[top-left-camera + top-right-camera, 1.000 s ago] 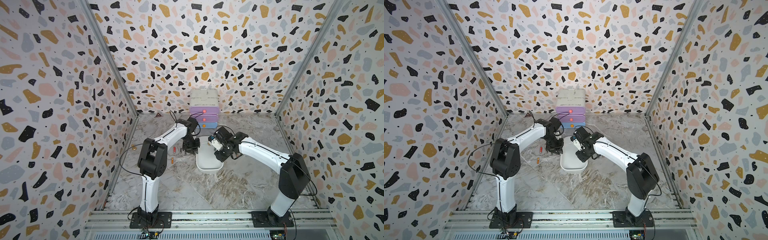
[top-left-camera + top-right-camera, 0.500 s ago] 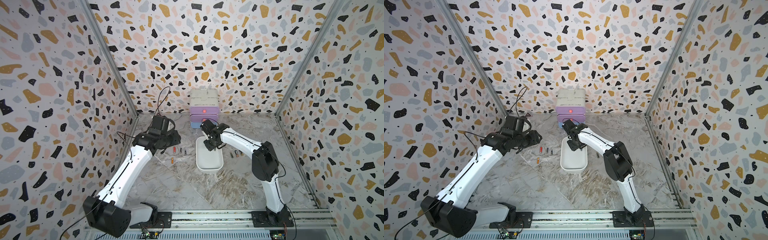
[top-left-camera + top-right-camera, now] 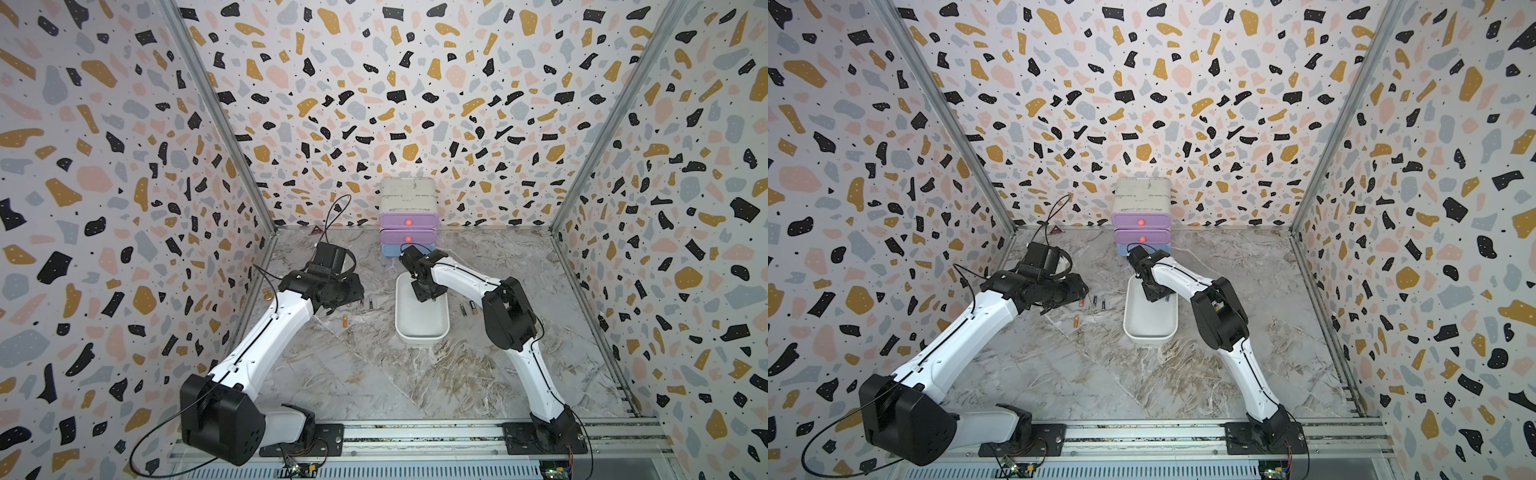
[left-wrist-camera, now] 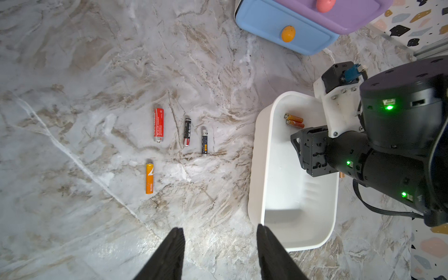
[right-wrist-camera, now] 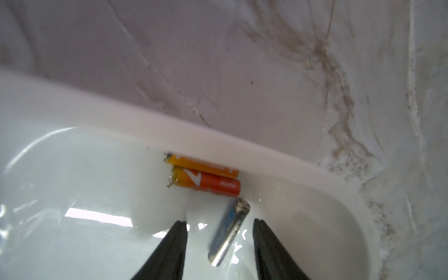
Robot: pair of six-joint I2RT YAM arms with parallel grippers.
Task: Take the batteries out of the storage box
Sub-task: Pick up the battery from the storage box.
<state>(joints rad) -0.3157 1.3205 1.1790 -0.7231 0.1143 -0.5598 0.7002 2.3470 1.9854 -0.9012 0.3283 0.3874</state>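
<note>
White plastic box [image 4: 283, 194] still holds three batteries: a blue battery [image 5: 229, 232] and two orange batteries [image 5: 206, 181] lying against the end wall. A second ago the left hand [image 4: 219, 228] was nearly closed beside the box. Now its jaws stand half apart and empty above the table [image 4: 97, 72], where four loose batteries [image 4: 187, 132] lie, so it has probably just dropped one. The right hand [image 5: 220, 220] has come lower and straddles the blue battery, jaws half apart, not gripping. The wall and corner crowd that pick. Open table lies on both sides, with the drawer cabinet [image 4: 286, 26] close behind.
</note>
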